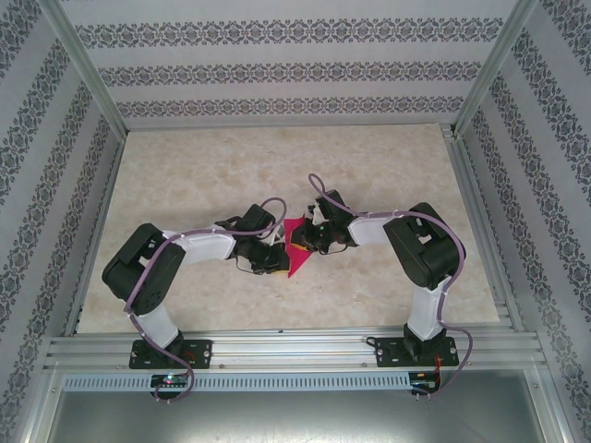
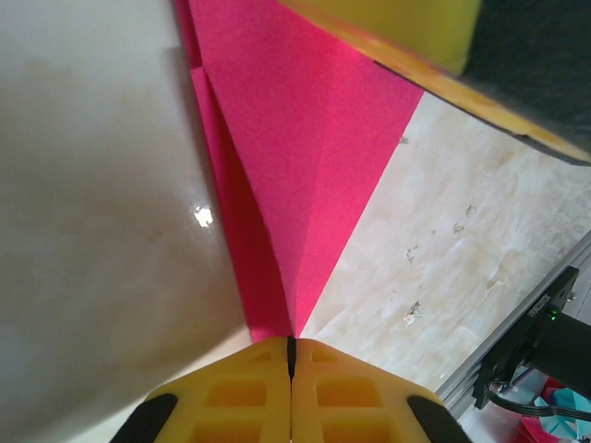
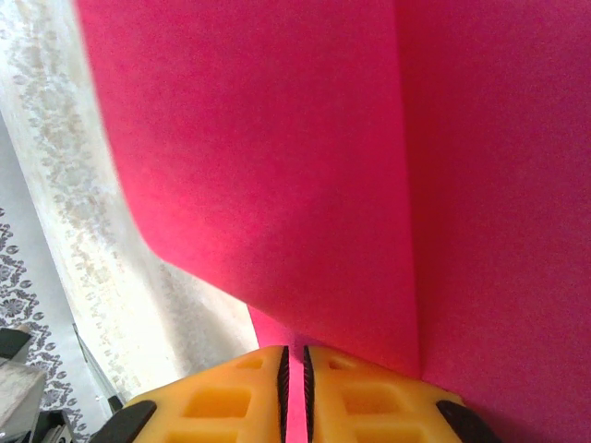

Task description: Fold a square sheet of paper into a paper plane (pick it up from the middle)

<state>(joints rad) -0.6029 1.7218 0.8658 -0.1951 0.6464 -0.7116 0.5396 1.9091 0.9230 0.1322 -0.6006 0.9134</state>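
Square sheet of paper [image 1: 297, 242], magenta-pink and already creased into a pointed wedge, is held up between the two arms over the middle of the desk [image 1: 185, 175], a little toward its near edge. The left tool [image 2: 291, 355] is closed tight on the wedge's narrow tip, its yellow pads [image 2: 240, 397] meeting with the paper's point nipped in the seam. The right tool [image 3: 294, 355] clamps the broader part, a sliver of pink showing in the slim gap between its jaws. Seen from the left wrist, a long crease and an overlapping flap run down to the tip, so the first folds appear made. On that evidence the job looks roughly midway: the sheet has a nose but is not yet a narrow dart, and the wing folds and final flattening seem left to do
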